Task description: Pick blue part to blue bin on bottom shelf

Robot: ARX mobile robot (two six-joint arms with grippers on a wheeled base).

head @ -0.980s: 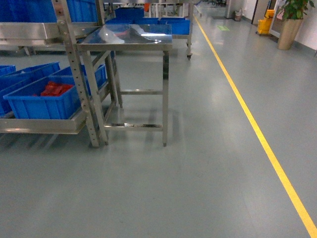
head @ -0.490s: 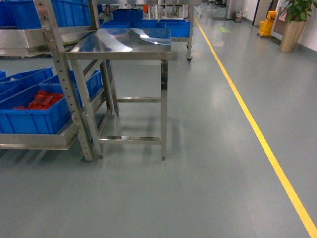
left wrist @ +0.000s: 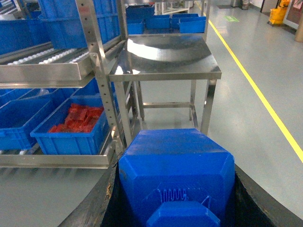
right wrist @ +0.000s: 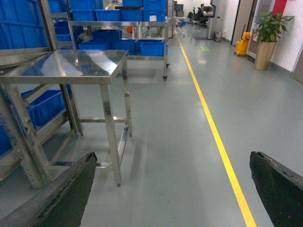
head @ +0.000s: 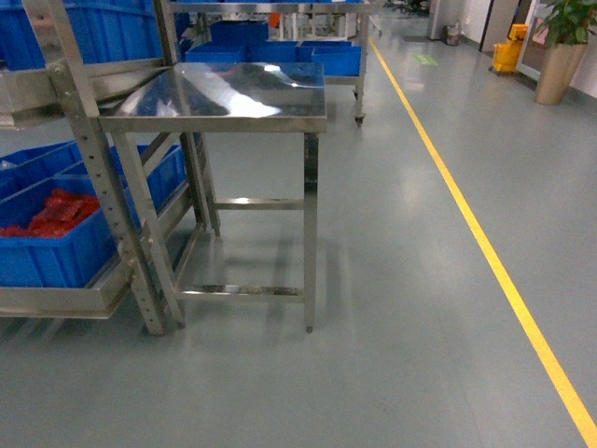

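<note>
A chunky blue part [left wrist: 176, 177] with bevelled edges fills the bottom of the left wrist view. My left gripper [left wrist: 179, 161] is shut on it, one black finger on each side. On the rack's bottom shelf [left wrist: 57, 160] stands a blue bin [left wrist: 19, 120] at the far left, beside a like crate with red pieces [left wrist: 75, 124]. The head view shows that shelf [head: 56, 301] and the red-piece crate [head: 47, 238] at its left edge, and neither gripper. My right gripper [right wrist: 173, 158] is open over bare floor, with nothing between its fingers.
A steel-topped table [head: 224, 93] stands right of the rack's perforated upright [head: 103, 187]. An upper roller shelf [left wrist: 42, 64] carries more blue crates. A yellow floor line [head: 485, 252] runs along the right. Further blue bins [head: 336, 58] and a potted plant [head: 564, 51] stand far back.
The head view has closed in on the table and rack. Both now look larger and lower in the frame, and the rack has slid toward the left edge.
</note>
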